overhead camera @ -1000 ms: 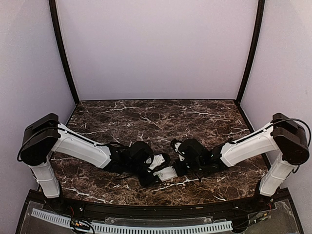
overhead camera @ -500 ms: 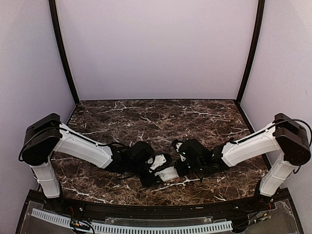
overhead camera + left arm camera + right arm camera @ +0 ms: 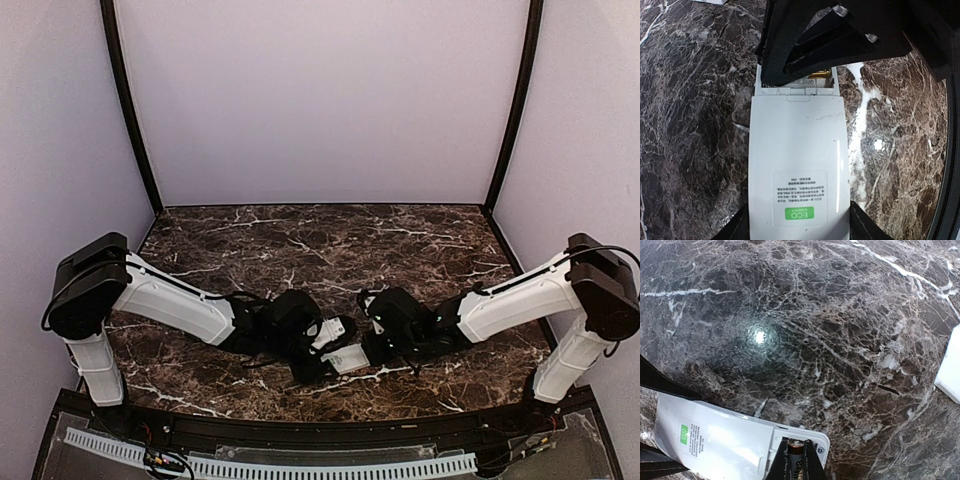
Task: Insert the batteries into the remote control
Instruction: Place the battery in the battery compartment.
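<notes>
Two grippers meet over the remote control (image 3: pixel 797 165), which lies back-up on the marble table (image 3: pixel 790 315), near its front edge and between the arm bases. The left gripper (image 3: pixel 799 231) clamps the remote across its width at the labelled end, one finger against each long side. The right gripper (image 3: pixel 796 465) has its fingers closed on a battery, with the tips lowered into the open battery compartment (image 3: pixel 807 441) at the opposite end.

Done: the compartment is uncovered, and a battery (image 3: pixel 796 444) with a brass-coloured end sits in the bay between the right tips. The left wrist view shows printed casing beside those tips. How many cells are in the bay cannot be confirmed, nor whether this one is fully seated.

A white flat piece (image 3: pixel 951 365) lies well apart from the remote. It may be the cover, but this is not verified.

Assessment: loading is well advanced. Outstanding items are likely pressing the cell home, confirming the full set and refitting the cover.
</notes>
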Available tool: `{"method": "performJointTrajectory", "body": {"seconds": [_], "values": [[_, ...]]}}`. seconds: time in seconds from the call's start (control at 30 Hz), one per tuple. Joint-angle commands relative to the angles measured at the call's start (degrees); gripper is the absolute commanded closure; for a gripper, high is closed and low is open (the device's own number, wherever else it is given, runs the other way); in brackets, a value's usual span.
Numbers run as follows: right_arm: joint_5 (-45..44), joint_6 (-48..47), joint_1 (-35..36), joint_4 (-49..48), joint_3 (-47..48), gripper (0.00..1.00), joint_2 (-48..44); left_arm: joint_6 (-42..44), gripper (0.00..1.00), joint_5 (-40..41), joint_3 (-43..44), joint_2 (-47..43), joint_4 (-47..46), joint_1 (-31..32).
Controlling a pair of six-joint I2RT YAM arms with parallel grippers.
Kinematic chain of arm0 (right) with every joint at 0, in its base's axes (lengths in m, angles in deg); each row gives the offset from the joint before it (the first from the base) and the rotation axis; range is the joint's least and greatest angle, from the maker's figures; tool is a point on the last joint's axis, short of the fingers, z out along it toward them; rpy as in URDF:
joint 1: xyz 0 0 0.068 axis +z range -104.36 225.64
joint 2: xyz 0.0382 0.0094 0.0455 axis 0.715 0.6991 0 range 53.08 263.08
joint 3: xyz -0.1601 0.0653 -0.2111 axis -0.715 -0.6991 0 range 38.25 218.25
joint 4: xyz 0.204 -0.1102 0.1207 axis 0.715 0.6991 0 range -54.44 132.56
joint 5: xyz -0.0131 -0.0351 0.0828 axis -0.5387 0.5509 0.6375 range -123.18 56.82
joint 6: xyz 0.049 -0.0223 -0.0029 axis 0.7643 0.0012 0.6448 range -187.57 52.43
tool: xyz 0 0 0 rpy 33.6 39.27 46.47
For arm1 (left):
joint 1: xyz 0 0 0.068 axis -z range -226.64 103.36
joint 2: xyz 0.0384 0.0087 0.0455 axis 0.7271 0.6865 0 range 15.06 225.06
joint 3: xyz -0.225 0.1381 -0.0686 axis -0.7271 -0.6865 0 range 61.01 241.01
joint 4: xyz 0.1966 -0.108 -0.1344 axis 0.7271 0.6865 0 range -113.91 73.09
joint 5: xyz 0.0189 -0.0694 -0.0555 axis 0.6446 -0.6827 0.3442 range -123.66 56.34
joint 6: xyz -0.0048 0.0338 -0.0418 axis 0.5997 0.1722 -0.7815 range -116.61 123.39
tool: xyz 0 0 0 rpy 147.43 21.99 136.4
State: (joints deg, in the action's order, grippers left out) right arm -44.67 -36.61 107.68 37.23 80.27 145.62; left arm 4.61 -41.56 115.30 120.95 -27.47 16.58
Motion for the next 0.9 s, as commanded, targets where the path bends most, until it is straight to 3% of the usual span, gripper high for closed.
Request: {"method": "performJointTrajectory", "body": {"seconds": [0.0, 0.4, 0.87], "values": [[3.0, 1.6, 1.3, 7.8, -1.3, 1.0, 0.5, -2.0, 0.7, -0.4, -2.8, 5.7, 11.4, -0.4], [0.8, 5.4, 1.5, 13.4, -0.3, 1.0, 1.0, -2.1, 0.79, -0.3, -2.3, 6.5, 11.8, -0.5], [-4.8, 8.0, 2.1, 24.8, 5.2, 0.96, 3.9, -2.0, 0.79, -0.4, -2.2, 6.6, 11.8, -0.5]]}}
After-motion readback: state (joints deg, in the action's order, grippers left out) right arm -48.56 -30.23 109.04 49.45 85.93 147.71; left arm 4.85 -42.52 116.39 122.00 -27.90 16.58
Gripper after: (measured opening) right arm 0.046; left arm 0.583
